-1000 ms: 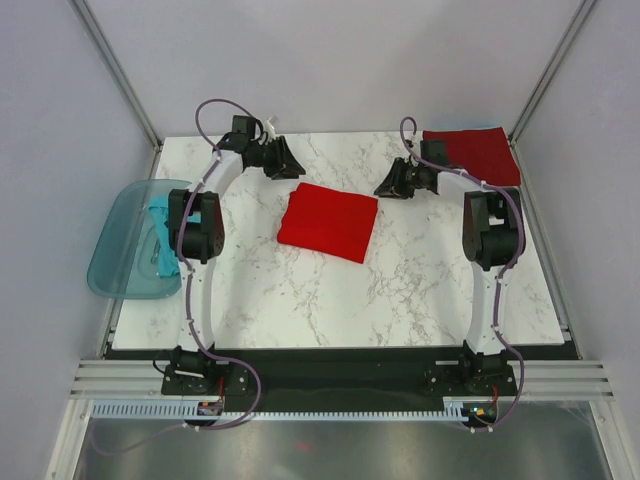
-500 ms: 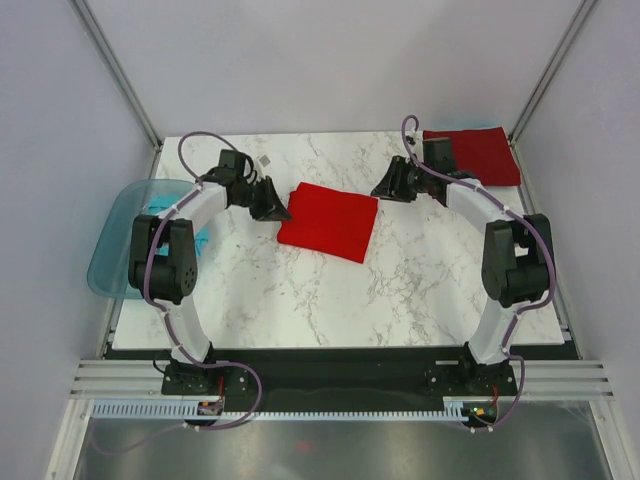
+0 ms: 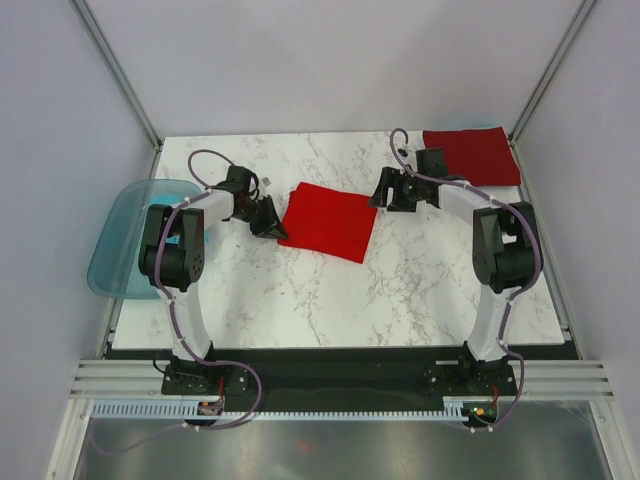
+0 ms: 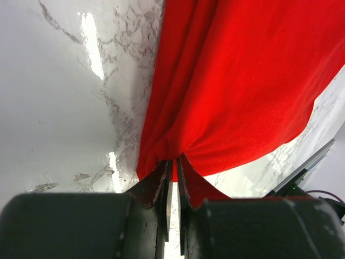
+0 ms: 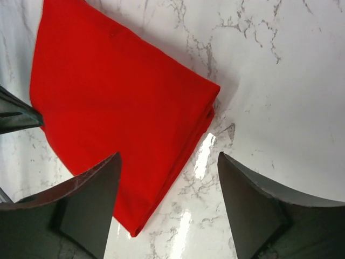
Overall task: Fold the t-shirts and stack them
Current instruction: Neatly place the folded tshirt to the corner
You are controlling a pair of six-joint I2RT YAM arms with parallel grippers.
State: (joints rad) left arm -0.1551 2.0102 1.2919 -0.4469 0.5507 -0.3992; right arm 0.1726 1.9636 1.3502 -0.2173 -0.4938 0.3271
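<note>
A bright red t-shirt (image 3: 328, 221), folded into a flat square, lies mid-table. My left gripper (image 3: 275, 225) is at its left corner. In the left wrist view the jaws (image 4: 173, 162) are pinched together on a bunched bit of the shirt's edge (image 4: 237, 81). My right gripper (image 3: 378, 195) is just off the shirt's back right corner and open. In the right wrist view its fingers (image 5: 168, 156) stand wide apart above the folded corner (image 5: 118, 102) without touching it. A darker crimson t-shirt (image 3: 470, 155) lies folded at the back right corner. The teal-blue t-shirt cannot be made out.
A translucent blue plastic tub (image 3: 125, 245) sits at the left, overhanging the marble table's (image 3: 330, 300) left edge. Grey walls and metal posts close in the back and sides. Both arm bases stand at the near edge.
The left arm swung from the back left down to the red shirt's left corner and its jaws closed on the cloth. The right gripper opened wide and shifted slightly toward the shirt.
</note>
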